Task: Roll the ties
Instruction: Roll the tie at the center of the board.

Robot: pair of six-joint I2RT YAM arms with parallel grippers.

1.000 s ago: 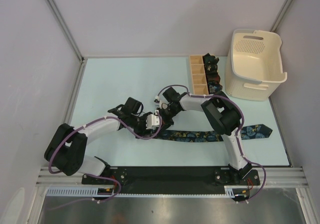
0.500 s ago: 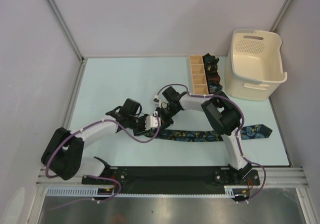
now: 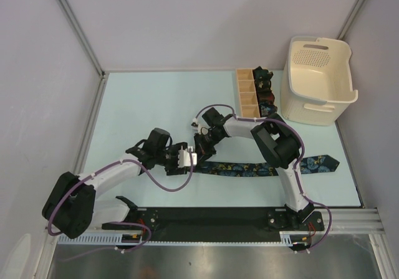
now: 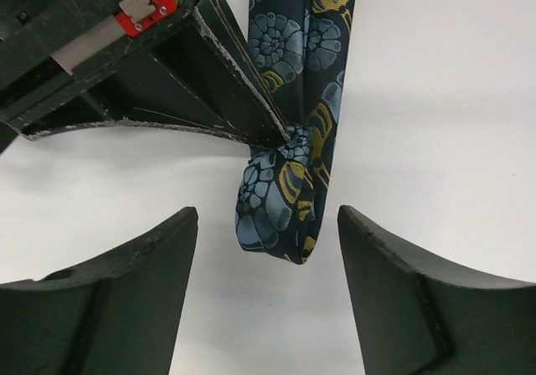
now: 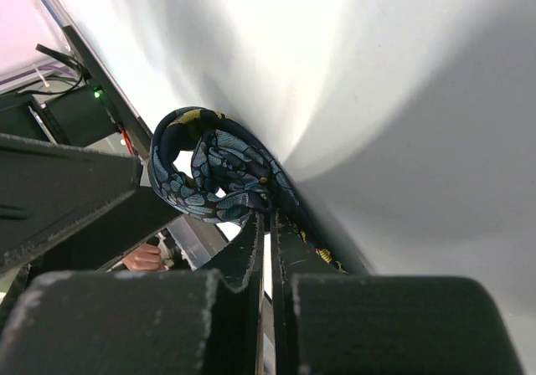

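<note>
Top external: floral tie lies crosswise, pointed end right.

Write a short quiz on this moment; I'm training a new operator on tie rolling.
1. True or false: the left gripper is shut on the floral tie.
2. What does the right gripper pinch? A: the tie's folded end. B: the basket's rim. C: nothing.
3. Fill the gap: the coiled ties sit in the wooden ___.
Key: 1 false, it stands open around the tie's folded end; 2 A; 3 box.
</note>
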